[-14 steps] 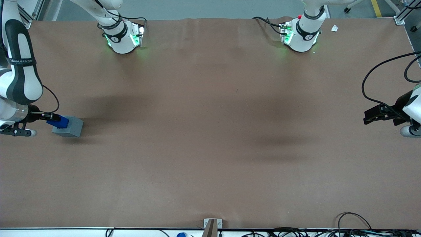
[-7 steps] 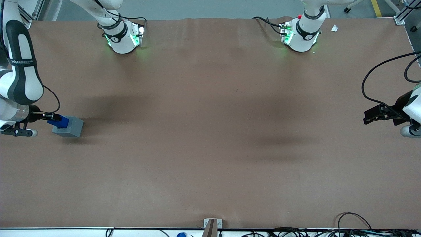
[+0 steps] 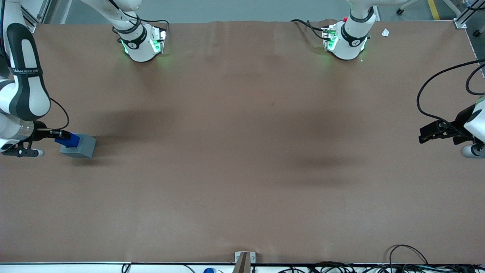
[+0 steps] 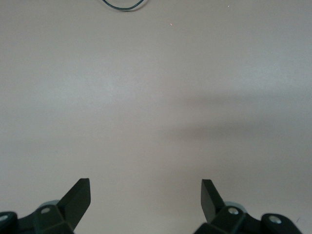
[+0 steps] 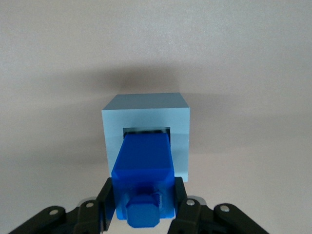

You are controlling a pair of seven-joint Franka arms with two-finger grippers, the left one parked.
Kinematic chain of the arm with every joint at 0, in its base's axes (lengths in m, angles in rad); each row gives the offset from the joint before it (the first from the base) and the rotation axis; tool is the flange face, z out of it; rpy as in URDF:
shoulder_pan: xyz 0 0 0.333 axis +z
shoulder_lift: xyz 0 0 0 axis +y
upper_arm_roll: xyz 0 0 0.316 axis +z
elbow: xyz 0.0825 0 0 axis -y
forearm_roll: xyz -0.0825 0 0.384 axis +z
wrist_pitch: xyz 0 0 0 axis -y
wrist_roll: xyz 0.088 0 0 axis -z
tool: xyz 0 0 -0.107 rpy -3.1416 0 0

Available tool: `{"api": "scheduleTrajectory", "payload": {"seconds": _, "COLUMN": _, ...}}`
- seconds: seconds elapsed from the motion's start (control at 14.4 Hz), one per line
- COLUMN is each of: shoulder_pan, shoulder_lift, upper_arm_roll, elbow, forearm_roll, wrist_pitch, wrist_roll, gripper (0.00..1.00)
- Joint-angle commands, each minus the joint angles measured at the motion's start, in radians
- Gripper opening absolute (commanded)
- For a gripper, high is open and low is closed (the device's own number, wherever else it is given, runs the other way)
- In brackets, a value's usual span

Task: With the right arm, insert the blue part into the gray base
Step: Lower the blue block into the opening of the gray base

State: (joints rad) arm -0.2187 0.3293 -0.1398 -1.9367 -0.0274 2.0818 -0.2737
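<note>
The gray base (image 3: 80, 147) stands on the brown table near the working arm's end. The blue part (image 3: 68, 140) sits with its lower end in the base's square socket (image 5: 146, 131) and its knob end (image 5: 142, 214) pointing up at the wrist camera. My right gripper (image 3: 60, 135) is shut on the blue part (image 5: 144, 170), one black finger (image 5: 106, 202) pressed on each side of it. The base's top face (image 5: 146, 139) frames the part all round, and the right arm (image 3: 23, 91) rises above.
The two arm pedestals (image 3: 142, 43) (image 3: 346, 41) with green lights stand at the table edge farthest from the front camera. A metal bracket (image 3: 244, 259) and cables (image 3: 413, 261) lie along the nearest edge. Brown table surface (image 3: 242, 151) spreads between the arms.
The gripper and the blue part have sunk slightly into the gray base; the base has stayed in place.
</note>
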Motion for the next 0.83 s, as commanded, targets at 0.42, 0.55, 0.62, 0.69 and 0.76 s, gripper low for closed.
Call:
{"api": "scheduleTrajectory", "payload": {"seconds": 0.42, "shoulder_pan": -0.005, "shoulder_lift": 0.063, "upper_arm_roll": 0.006, "elbow": 0.062, "forearm_roll": -0.011, "wrist_pitch": 0.003, "wrist_roll": -0.01, "gripper": 0.05}}
{"api": "scheduleTrajectory", "payload": {"seconds": 0.55, "shoulder_pan": -0.005, "shoulder_lift": 0.065, "upper_arm_roll": 0.006, "elbow": 0.067, "forearm_roll": -0.011, "wrist_pitch": 0.003, "wrist_roll": -0.01, "gripper": 0.05}}
{"api": "scheduleTrajectory", "payload": {"seconds": 0.62, "shoulder_pan": -0.005, "shoulder_lift": 0.066, "upper_arm_roll": 0.006, "elbow": 0.067, "forearm_roll": -0.011, "wrist_pitch": 0.003, "wrist_roll": -0.01, "gripper": 0.06}}
{"api": "scheduleTrajectory", "payload": {"seconds": 0.69, "shoulder_pan": -0.005, "shoulder_lift": 0.074, "upper_arm_roll": 0.006, "elbow": 0.067, "forearm_roll": -0.011, "wrist_pitch": 0.003, "wrist_roll": -0.012, "gripper": 0.2}}
{"api": "scheduleTrajectory", "payload": {"seconds": 0.76, "shoulder_pan": -0.005, "shoulder_lift": 0.074, "upper_arm_roll": 0.006, "elbow": 0.067, "forearm_roll": -0.011, "wrist_pitch": 0.003, "wrist_roll": -0.013, "gripper": 0.64}}
